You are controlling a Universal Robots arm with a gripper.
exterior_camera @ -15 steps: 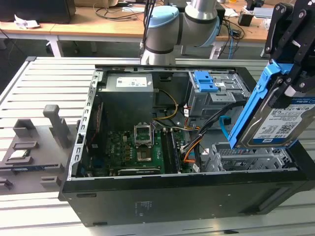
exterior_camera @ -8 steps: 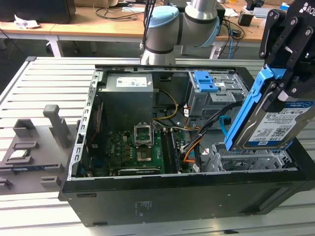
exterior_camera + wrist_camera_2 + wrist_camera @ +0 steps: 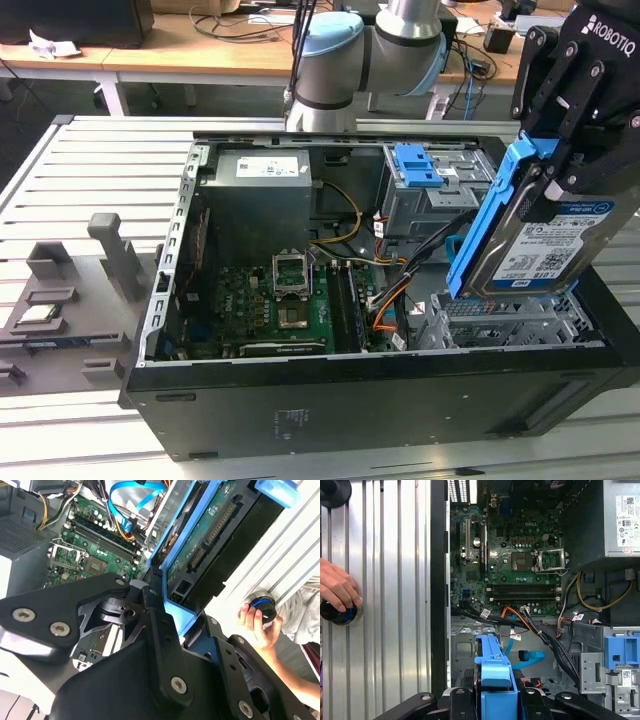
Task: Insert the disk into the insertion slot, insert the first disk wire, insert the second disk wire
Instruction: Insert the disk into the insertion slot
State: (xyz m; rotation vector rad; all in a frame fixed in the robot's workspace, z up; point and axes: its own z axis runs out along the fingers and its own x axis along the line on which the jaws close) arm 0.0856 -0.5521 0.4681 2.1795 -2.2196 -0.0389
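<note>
Insertion of the disk (image 3: 545,245) is judged to be the step in hand. The disk is held above the open computer case (image 3: 300,410) and clamped at its upper end by the gripper (image 3: 560,170), whose fingers (image 3: 592,100) are closed tight on it across the blue bracket (image 3: 490,215). Below the fingers the disk hangs tilted, label face outward. Its lower edge is seen just over the insertion slot (image 3: 515,320). Whether the two touch cannot be told, but the disk is plainly not seated.

In the first wrist view the bracket (image 3: 495,680) is seen running straight out from between the fingers. A bundle of cables (image 3: 545,640) is draped across the case just ahead of the fingertips. In the second wrist view the disk's circuit-board underside (image 3: 210,535) is shown ahead of the fingers. No wire is seen attached to the disk, so both wire steps are judged not yet done.

Outside the case, well off to one side of the fingers, a person's hand (image 3: 337,587) is laid on a black knob (image 3: 337,616) on the ribbed table (image 3: 390,605).

For the disk to be seated, the tilt would have to be taken out and the bracket's sides squared to the slot's walls. Little play is expected, since the slot looks barely wider than the disk. The loose cables would also need to be kept from being trapped beneath it.
</note>
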